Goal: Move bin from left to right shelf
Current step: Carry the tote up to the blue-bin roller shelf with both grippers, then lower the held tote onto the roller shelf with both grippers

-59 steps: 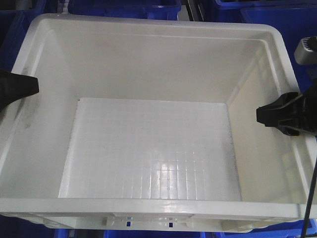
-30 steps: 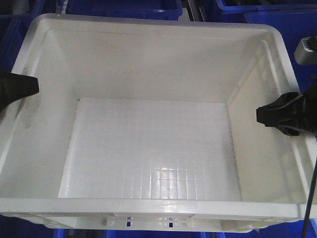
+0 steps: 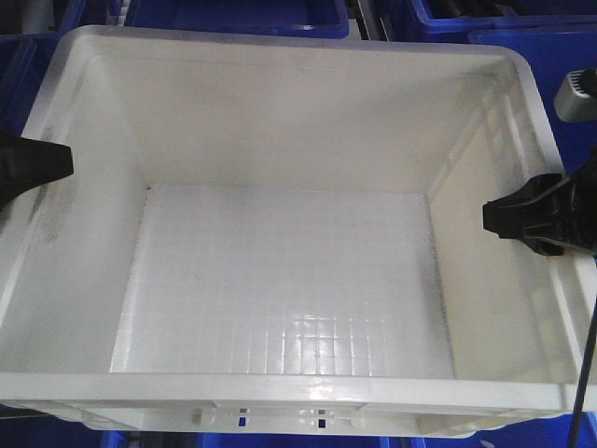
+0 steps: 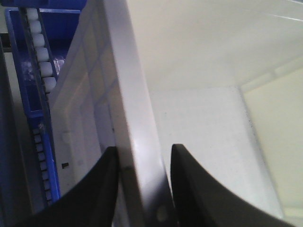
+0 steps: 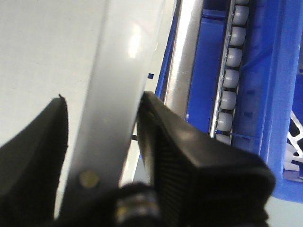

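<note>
Front-facing exterior view, left to right: the black left gripper [image 3: 33,163] sits at the middle of the left wall of the large white rectangular plastic bin [image 3: 280,121], one dark finger poking in over the rim. The bin fills nearly the whole view, open top up, grid-textured floor [image 3: 280,289] showing, faint grey scuffs on the left inner wall. Dark blue plastic crates [image 3: 233,11] show past its far rim and at both far corners, with more blue under the near rim. The black right gripper [image 3: 522,219] sits at the middle of the right wall, tip over the rim. A thin black cable [image 3: 586,373] hangs below it toward the near right corner.

Left wrist view: two black fingers [image 4: 199,189] straddle the bin's left rim, one outside, one inside, both against the white plastic. The pincer is narrow, clamped on the wall. Left of the bin, a blue rail with small white rollers [image 4: 40,56] runs alongside.

Right wrist view: same grip on the right rim, with a ribbed black pad [image 5: 189,156] on the outer side and the other finger inside, the rim pinched between them. Right of it is a metal bar [image 5: 182,47], then a row of grey-white rollers [image 5: 232,61] in blue framing.

The bin sits between the two grippers, gripped at both side walls. Cannot tell whether its base rests on anything.
</note>
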You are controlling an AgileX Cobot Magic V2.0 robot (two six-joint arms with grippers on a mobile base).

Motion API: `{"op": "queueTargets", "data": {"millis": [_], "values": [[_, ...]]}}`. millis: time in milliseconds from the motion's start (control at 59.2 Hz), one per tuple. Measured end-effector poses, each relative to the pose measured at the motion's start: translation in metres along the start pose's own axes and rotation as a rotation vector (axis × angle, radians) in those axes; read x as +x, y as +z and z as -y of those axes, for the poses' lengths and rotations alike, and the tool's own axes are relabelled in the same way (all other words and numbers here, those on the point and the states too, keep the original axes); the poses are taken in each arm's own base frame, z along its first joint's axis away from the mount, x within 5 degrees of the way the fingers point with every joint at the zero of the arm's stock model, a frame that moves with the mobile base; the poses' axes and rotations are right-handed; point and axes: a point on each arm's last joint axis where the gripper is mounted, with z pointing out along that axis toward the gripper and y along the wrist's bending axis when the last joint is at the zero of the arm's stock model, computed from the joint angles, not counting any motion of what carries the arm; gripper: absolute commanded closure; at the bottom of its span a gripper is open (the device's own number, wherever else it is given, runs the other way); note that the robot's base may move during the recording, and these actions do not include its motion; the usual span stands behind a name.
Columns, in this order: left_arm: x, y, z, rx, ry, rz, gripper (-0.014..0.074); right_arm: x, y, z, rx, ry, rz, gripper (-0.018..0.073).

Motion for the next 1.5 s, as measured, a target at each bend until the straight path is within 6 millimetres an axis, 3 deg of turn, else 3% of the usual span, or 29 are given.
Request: {"op": "queueTargets", "data": {"millis": [1503], "values": [[0.0,0.0,0.0,0.0,0.0,0.0,0.0603,0.0,0.0,0.0,0.0,0.0,0.0,0.0564]]}}
